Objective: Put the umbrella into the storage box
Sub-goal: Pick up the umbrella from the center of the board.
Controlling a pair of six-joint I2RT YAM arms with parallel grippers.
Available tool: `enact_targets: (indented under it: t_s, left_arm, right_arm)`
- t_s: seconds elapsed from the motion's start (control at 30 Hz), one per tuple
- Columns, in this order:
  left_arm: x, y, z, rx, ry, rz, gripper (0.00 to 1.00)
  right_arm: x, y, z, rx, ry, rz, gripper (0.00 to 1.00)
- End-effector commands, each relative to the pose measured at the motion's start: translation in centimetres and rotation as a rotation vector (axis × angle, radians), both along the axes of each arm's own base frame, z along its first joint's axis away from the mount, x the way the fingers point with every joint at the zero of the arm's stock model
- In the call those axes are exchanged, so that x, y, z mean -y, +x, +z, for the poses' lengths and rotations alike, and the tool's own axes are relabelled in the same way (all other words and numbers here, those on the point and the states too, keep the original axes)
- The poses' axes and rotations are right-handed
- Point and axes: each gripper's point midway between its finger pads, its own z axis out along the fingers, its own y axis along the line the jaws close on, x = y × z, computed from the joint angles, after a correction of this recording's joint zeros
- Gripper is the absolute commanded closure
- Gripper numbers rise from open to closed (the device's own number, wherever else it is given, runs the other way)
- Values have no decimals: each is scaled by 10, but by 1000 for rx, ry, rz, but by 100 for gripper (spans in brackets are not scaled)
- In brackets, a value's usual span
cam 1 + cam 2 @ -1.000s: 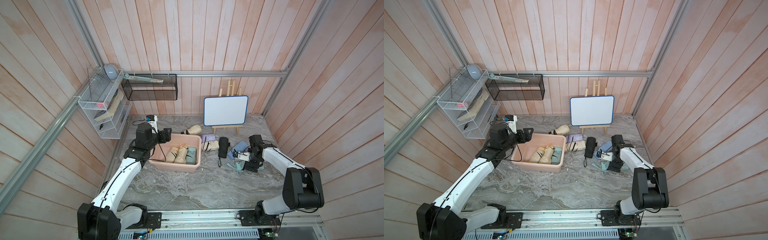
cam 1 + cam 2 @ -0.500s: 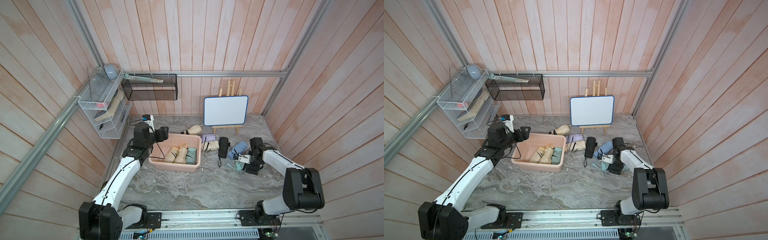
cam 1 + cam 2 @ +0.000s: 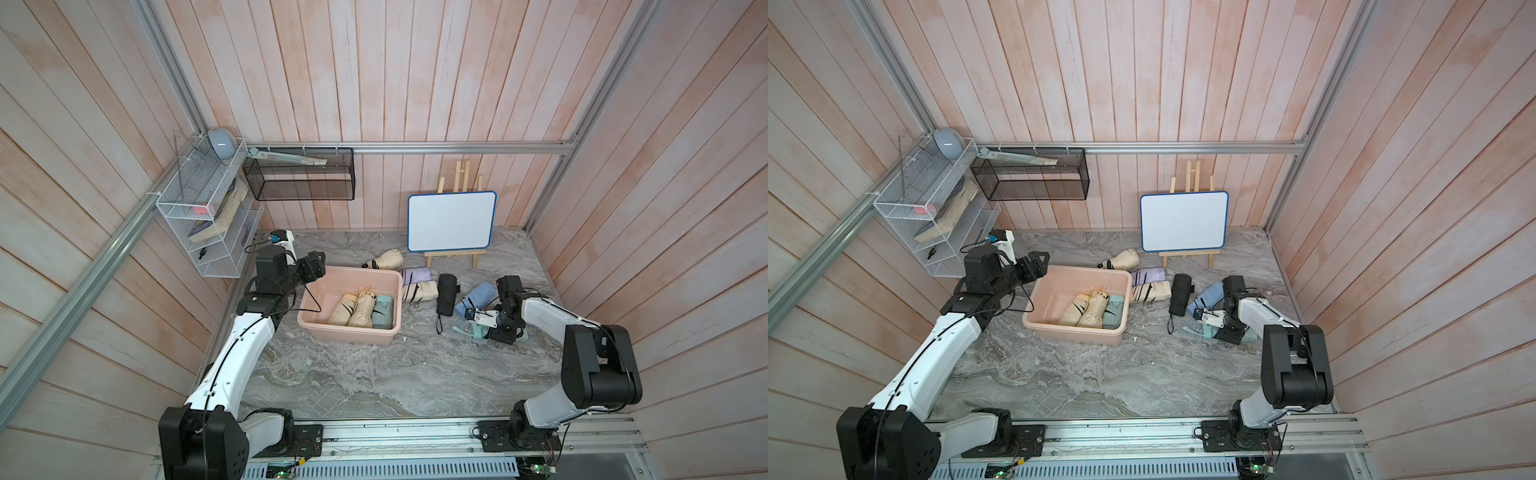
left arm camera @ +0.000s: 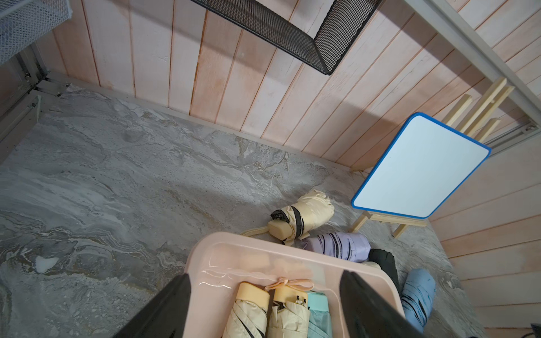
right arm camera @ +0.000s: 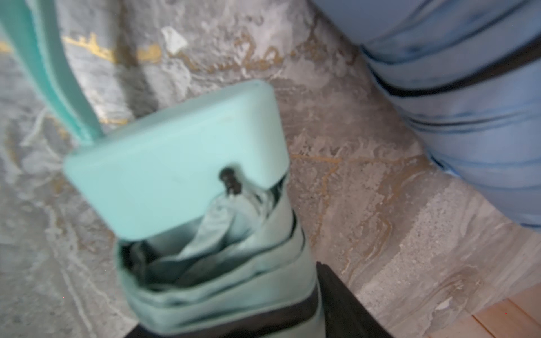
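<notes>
On grey marbled worktop [image 3: 374,374]: right tool [image 3: 498,334] has narrowed around mint-green folded umbrella [image 5: 205,175]; grip unclear. Open: left tool [image 3: 319,266], near pale pink plastic storage box [image 3: 361,270].

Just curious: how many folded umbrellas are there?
9. In the storage box: two cream, one mint. On the table: cream, lavender, striped cream, black, blue, mint at right tool. Others possibly hidden.

Robot lab (staged home corner): plank walls [image 3: 415,83], aluminium frame [image 3: 415,147], marble-print tabletop [image 3: 374,374], robot base rail [image 3: 415,432].
</notes>
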Motion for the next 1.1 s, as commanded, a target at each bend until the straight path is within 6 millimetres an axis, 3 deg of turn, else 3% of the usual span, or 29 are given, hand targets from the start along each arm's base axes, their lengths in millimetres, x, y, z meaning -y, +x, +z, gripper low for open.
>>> enact_targets:
  t_s: [0.0,0.23,0.43,0.6,0.73,0.93,1.07]
  left_arm:
    - [-3,0,-11,-26,-16,2,15]
    - [-14,-3,-18,-38,-21,32,15]
    - [-33,-8,-13,-32,-12,149,15]
    - [-42,-9,-26,-93,8,188,15]
    - [-38,-5,-43,-146,25,129,15]
    - [-21,-1,-83,-293,84,-36,15]
    - [-26,4,-105,-361,163,-58,20]
  right_arm:
    - [-3,-27,-17,-90,39,-15,45]
    - [-7,-40,-5,-63,70,-33,55]
    - [-12,-29,26,83,111,-103,74]
    - [-22,-16,59,213,188,-153,84]
    - [-40,-6,88,302,277,-186,94]
    - [-90,-4,139,417,538,-271,94]
    - [-119,-4,172,449,733,-417,96]
